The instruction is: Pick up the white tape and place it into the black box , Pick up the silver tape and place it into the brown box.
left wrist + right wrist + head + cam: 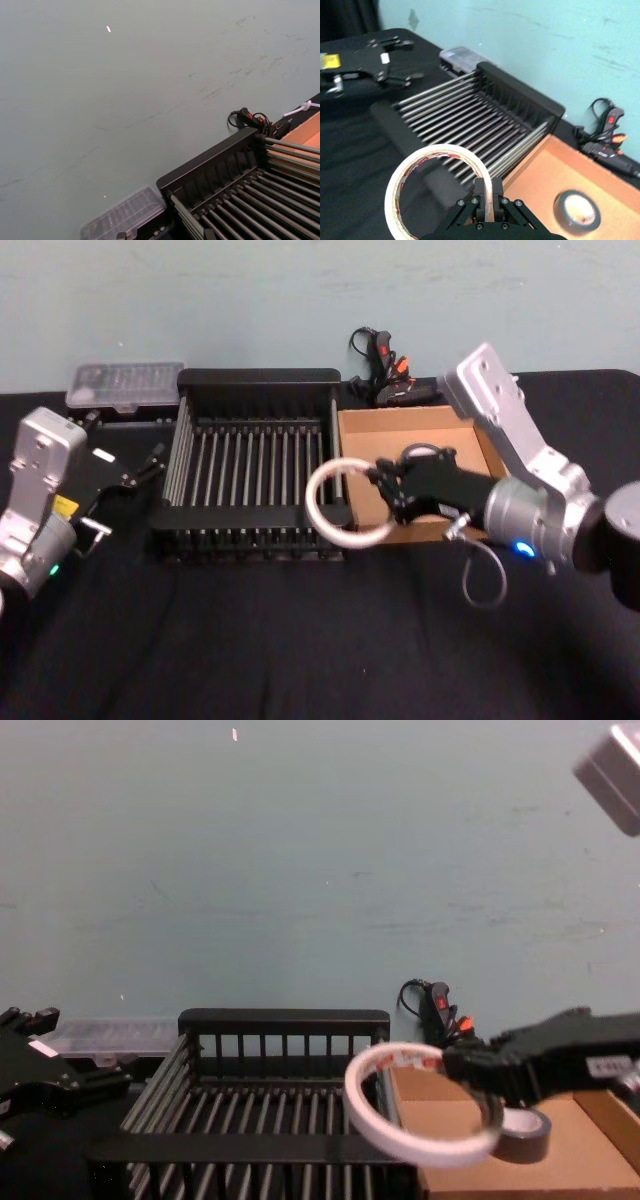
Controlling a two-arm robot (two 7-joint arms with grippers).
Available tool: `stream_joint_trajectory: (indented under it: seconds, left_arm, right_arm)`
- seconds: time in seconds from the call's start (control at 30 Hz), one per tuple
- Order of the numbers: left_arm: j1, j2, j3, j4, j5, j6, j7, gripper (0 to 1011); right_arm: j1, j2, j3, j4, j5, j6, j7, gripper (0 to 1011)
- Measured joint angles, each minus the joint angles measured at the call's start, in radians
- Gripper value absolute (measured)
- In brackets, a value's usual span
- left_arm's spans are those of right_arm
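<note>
My right gripper (383, 492) is shut on the white tape (335, 505), a wide thin ring with red marks on its core (402, 182). The ring hangs in the air over the seam between the black box (255, 390) and the brown box (375, 430), leaning toward the black box's right rim. The silver tape (577, 211) lies flat on the floor of the brown box (555, 170); the chest view shows the silver tape (528, 1132) just behind the gripper (470, 1077). My left gripper (135, 485) rests open and empty, left of the black box.
A clear plastic case (125, 385) lies behind the black box's left corner. A black and orange tool with a cord (385, 370) sits behind the brown box by the wall. Black cloth covers the table (300, 640) in front of both boxes.
</note>
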Motion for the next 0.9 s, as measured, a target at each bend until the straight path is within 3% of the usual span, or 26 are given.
stream_joint_trajectory:
  seconds: [0.57, 0.9]
  left_arm:
    - [0.0, 0.0, 0.0, 0.0, 0.0, 0.0, 0.0, 1001]
    - [0.0, 0.0, 0.0, 0.0, 0.0, 0.0, 0.0, 1002]
  right_arm:
    - [0.241, -0.134, -0.076, 0.304, -0.052, -0.037, -0.011, 92]
    - [0.341, -0.211, -0.114, 0.471, -0.091, -0.069, -0.011, 92]
